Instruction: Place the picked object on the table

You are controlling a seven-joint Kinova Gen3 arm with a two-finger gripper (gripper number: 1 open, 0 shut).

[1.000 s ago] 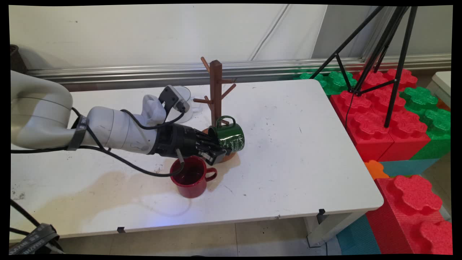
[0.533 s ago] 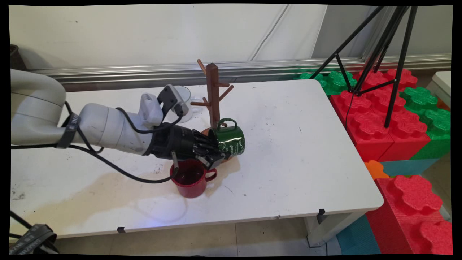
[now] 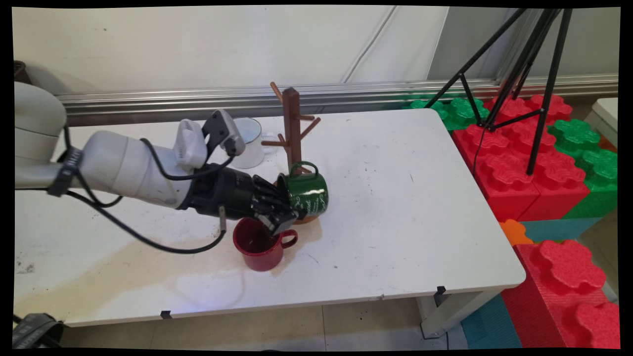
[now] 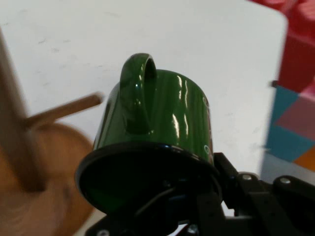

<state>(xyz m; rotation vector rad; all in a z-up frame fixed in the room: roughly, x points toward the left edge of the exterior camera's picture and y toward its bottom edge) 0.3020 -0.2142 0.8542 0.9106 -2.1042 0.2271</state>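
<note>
Sideways, green mug (image 3: 306, 193) sits clamped in pincer (image 3: 287, 207) beside wooden rack (image 3: 292, 126).

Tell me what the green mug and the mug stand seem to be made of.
Green mug: probably enamelled metal; glossy, with bright highlights and a thin dark rim. Mug stand: apparently wood; matte brown post and pegs, round base.

Lighting I see: even, bright; soft shadows on table (image 3: 395, 198); glare on green mug (image 4: 172, 118); wooden peg (image 4: 64, 112) blurred.
</note>
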